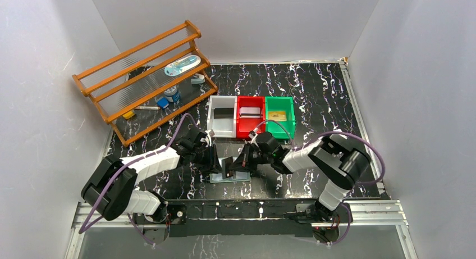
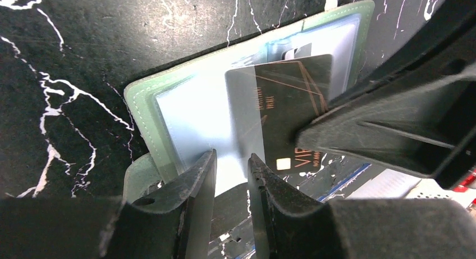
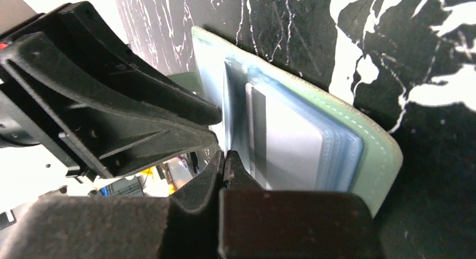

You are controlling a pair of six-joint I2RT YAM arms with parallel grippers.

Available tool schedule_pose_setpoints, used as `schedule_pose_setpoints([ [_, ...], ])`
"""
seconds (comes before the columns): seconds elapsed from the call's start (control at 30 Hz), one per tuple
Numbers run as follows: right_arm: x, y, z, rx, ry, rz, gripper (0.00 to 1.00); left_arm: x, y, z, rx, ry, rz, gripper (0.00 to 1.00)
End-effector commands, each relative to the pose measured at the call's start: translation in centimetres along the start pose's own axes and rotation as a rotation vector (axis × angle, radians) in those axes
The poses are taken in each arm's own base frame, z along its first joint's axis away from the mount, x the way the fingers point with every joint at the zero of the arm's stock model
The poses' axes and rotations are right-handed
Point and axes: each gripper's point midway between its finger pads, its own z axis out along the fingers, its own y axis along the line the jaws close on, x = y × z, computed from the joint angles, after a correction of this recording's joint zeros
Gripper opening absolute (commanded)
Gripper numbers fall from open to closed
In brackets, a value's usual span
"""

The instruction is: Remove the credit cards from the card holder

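The card holder [image 1: 231, 178] lies spread open on the black table between my two grippers, its clear pockets facing up; it also shows in the left wrist view [image 2: 141, 104] and the right wrist view [image 3: 373, 152]. A dark credit card [image 2: 280, 96] sticks partly out of a pocket. My right gripper [image 3: 224, 156] is shut on this card's edge. My left gripper [image 2: 231, 158] stands with a narrow gap between its fingers at the holder's near edge, over a clear pocket. Paler cards [image 3: 292, 146] sit in the pockets.
White [image 1: 212, 119], red [image 1: 239, 124] and green [image 1: 292, 112] bins stand in a row just behind the holder, each with a card-like item inside. A wooden rack [image 1: 146, 79] with small objects stands at the back left. Grey walls enclose the table.
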Motion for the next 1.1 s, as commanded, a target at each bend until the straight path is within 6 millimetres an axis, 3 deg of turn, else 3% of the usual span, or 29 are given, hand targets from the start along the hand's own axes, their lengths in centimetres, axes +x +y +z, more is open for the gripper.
schedule_pose_setpoints([
  [0.0,-0.9,0.2,-1.4,0.049,-0.069,-0.061,0.00,1.5,3.5,-0.3,-0.151,0.021,-0.018,0.27],
  [0.23,-1.5,0.5,-3.9,0.092,-0.148,-0.113,0.00,1.0,2.8,-0.7,-0.130,0.003,-0.013,0.30],
  [0.5,-2.1,2.2,-6.0,0.044,-0.227,-0.203,0.00,-2.3,-1.1,-3.6,-0.012,-0.161,-0.022,0.68],
  [0.67,-2.2,3.7,-7.3,-0.033,-0.276,-0.238,0.00,-3.2,-3.4,-4.7,0.081,-0.200,-0.022,0.79],
  [0.73,-2.2,4.5,-7.8,-0.067,-0.295,-0.257,0.00,-3.4,-4.4,-4.9,0.135,-0.191,-0.017,0.79],
  [0.87,-2.4,5.6,-9.0,-0.114,-0.337,-0.284,0.00,-4.5,-5.7,-5.8,0.298,-0.212,-0.024,0.68],
  [1.07,-2.1,8.2,-10.6,-0.207,-0.359,-0.327,0.00,-4.8,-8.3,-7.4,0.617,-0.199,-0.052,0.66],
])
